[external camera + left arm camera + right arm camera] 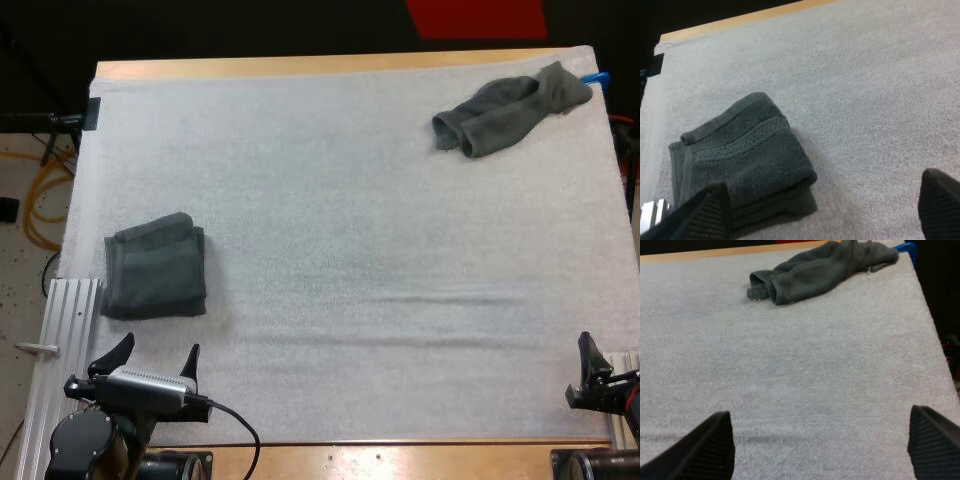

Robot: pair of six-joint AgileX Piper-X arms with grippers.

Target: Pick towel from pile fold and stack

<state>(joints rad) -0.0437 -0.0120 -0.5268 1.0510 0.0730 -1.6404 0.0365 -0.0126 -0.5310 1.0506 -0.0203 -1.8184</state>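
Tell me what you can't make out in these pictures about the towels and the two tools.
Folded towel: layer count unclear; the high view shows its top, and in the left wrist view a finger of the left tool covers its near corner.
Crumpled towel: its far end is cut off by the right wrist view's edge; its own folds hide the inside.
Right tool: partly cut off by the high view's right edge.

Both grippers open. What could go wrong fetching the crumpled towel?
The crumpled towel lies at the far right corner of the mat; a pinch by the right gripper could drag it off. Its bunched folds invite grabbing several layers. The folded towel lies ahead of the left gripper; a forward sweep might disturb it.
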